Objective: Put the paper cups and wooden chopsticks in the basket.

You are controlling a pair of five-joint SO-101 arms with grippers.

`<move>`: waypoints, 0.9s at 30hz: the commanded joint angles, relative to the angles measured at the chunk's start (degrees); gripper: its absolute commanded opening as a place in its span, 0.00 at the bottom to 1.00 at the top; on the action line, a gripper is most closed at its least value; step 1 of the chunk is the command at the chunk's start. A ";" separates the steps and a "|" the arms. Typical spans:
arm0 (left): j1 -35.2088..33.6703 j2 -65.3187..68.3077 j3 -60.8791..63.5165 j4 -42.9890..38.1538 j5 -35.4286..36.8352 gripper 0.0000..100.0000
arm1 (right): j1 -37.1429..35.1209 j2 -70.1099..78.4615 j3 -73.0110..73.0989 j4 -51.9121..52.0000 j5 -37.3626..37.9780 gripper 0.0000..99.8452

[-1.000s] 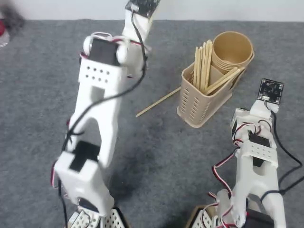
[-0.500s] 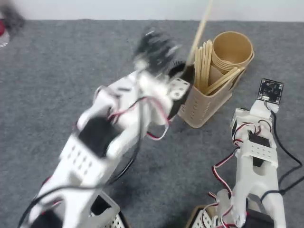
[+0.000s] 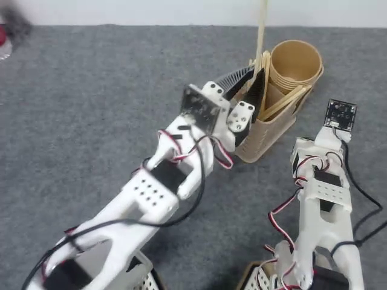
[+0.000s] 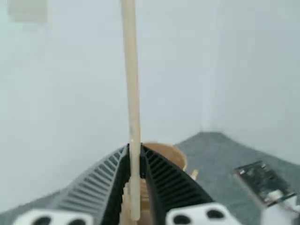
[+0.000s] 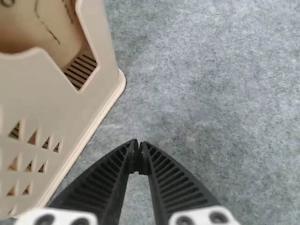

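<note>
In the high view the chopstick [image 3: 261, 30] clamped in the left gripper [image 3: 257, 75] is cut off at the 12 o'clock edge, so its upper end is unseen. The basket [image 3: 269, 134] is hidden on its 9 o'clock side behind that gripper. A blurred red object [image 3: 3, 39] at 10 o'clock cannot be identified

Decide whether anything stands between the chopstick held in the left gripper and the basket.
Nothing visible does. The left gripper holds the chopstick upright over the basket. Its slot already holds other chopsticks beside the paper cups, and these may crowd its entry.
</note>
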 commanded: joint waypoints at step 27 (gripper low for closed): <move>-14.42 8.79 -3.74 10.20 0.97 0.09 | -0.48 -0.92 -0.26 -0.84 0.79 0.01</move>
